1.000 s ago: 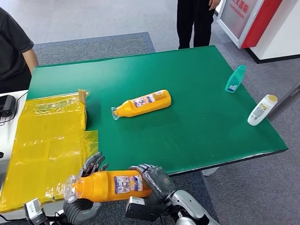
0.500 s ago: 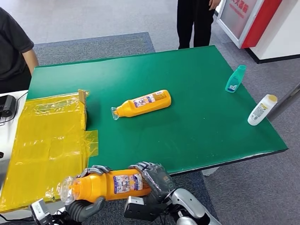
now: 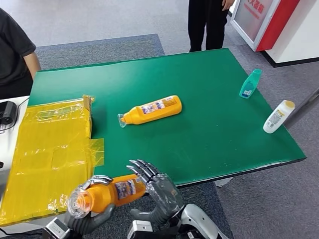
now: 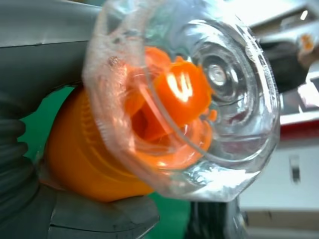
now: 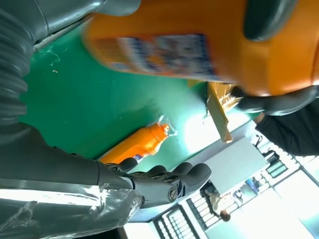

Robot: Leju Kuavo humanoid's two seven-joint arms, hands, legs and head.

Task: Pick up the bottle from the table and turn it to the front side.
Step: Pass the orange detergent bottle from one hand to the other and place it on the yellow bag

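The left hand (image 3: 88,211) has its fingers (image 3: 98,179) wrapped over the neck end of the orange bottle (image 3: 112,193), grasping it just behind the clear cap (image 4: 188,99), which points toward the robot and looms large in the left wrist view. Past the bottle's far end, the right hand (image 3: 160,191) is released: its fingers (image 3: 141,167) are spread and fanned upward beside the base, close to it, though whether they touch it cannot be told. So the bottle hangs lifted off the counter (image 3: 211,129), in front of its near edge, lying roughly level with its label (image 3: 125,188) partly turned upward. Judging by looks, it is stiff plastic, smooth and likely slippery; how full or heavy it is cannot be told. The neck is a narrow purchase, so the body could swing or roll in the grip. The broad labelled middle seems the safer place for the right hand to take hold when turning it, while the thin cap looks fragile and best left unsqueezed. Farther out from the fingers, a second orange bottle (image 3: 150,110) lies on the counter, a cardboard box covered in yellow tape lies beyond the left hand, and a teal bottle (image 3: 250,83) and a white bottle (image 3: 278,116) lie well apart beyond the right hand.
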